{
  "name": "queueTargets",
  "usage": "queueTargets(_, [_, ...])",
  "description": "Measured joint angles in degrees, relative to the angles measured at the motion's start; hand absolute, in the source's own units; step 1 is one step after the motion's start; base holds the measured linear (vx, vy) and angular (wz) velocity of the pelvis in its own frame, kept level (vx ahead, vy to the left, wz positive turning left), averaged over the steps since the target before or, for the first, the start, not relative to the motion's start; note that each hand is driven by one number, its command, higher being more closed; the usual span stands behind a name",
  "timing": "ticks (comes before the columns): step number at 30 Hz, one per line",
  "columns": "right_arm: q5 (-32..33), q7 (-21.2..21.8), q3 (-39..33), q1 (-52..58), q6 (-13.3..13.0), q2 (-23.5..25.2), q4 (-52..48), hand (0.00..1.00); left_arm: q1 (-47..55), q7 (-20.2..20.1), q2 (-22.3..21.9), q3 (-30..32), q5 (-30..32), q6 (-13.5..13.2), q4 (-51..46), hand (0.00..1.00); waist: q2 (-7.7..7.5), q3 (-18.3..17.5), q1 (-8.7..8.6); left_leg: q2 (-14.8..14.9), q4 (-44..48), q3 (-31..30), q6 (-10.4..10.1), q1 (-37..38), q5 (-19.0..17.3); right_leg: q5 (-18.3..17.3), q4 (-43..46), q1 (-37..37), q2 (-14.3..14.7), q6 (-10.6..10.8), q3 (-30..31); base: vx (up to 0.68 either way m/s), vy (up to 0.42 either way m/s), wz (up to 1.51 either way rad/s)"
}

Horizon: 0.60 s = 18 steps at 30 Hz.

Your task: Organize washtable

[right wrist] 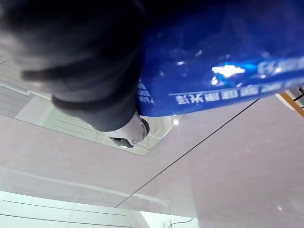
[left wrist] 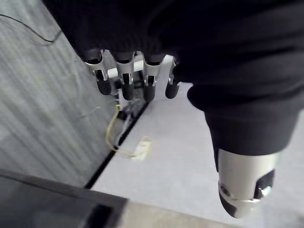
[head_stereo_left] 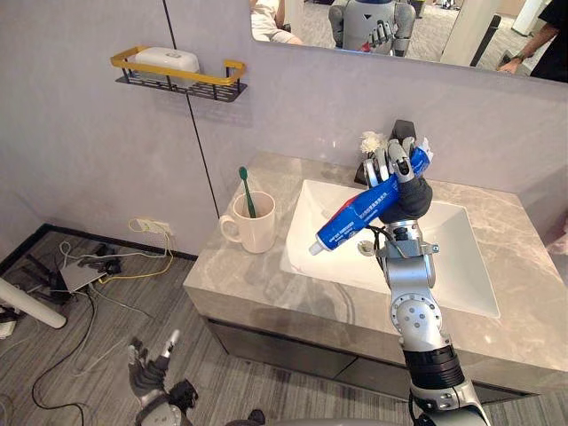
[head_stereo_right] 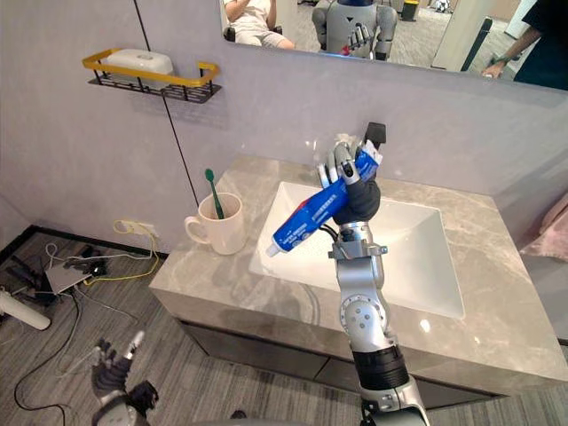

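At the upper left of the frame a yellow-railed wall shelf (head_stereo_left: 177,80) carries a white soap box (head_stereo_left: 167,59), kept off the counter. In the lower left corner our left hand (head_stereo_left: 146,371) hangs over the floor, fingers loose and spread, holding nothing; we judge it idle. On the counter's (head_stereo_left: 240,275) left corner stands a white mug (head_stereo_left: 256,226) with a green toothbrush (head_stereo_left: 246,190) upright in it, likely the tube's home too. At centre right, over the sink (head_stereo_left: 453,257), our right hand (head_stereo_left: 395,167) is clenched round the blue toothpaste tube (head_stereo_left: 358,215), held up with its cap end slanting down toward the mug. The fingers leave the tube's crimped end in view. Behind the hand a dark fixture (head_stereo_left: 404,130) is mostly hidden, perhaps the tap, and we cannot make out the small white clump (head_stereo_left: 371,140) beside it.
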Motion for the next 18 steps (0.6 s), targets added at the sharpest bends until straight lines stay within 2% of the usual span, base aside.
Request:
queueTargets(5, [-1.76, -0.35, -0.05, -0.16, 0.00, -0.38, 0.01, 1.00, -0.60, -3.66, 0.27, -1.78, 2.05, 1.18, 7.22, 0.00, -0.01, 0.04, 0.26, 0.01, 0.00, -0.03, 0.00, -0.02, 0.00, -0.01, -0.01, 0.00, 0.01, -0.01, -0.02, -0.01, -0.003, 0.00])
queueTargets(9, [-2.74, -1.20, -0.10, -1.69, 0.02, -1.45, 0.64, 1.00, -1.49, -4.90, 1.13, -3.91, 3.29, 1.52, 11.59, 0.00, -0.02, 0.09, 1.02, 0.22, 0.30, -0.04, 0.00, -0.05, 0.00, 0.00, -0.16, 0.05, 0.05, -0.01, 0.04, 0.00, 0.000, 0.00])
queueTargets(13, [-4.40, -1.53, 0.16, -9.50, 0.22, -3.77, 5.89, 1.00, -3.83, -6.68, 4.28, -6.81, 6.40, 1.37, 14.10, 0.00, -0.08, 0.43, 1.52, 0.64, 0.35, -0.14, -0.19, -0.12, 0.13, 0.06, -0.26, 0.10, 0.39, -0.08, 0.04, -0.02, -0.014, 0.00])
queueTargets(18, [-5.74, -2.59, 0.25, -16.21, 0.25, -6.23, 9.12, 1.00, -6.05, -7.71, 6.96, -8.66, 6.82, 0.88, 16.56, 0.00, -0.56, 1.30, 2.53, 1.12, 0.36, -0.09, -0.21, -0.20, 0.12, 0.11, -0.47, 0.06, 0.79, -0.14, 0.15, -0.01, -0.013, -0.01])
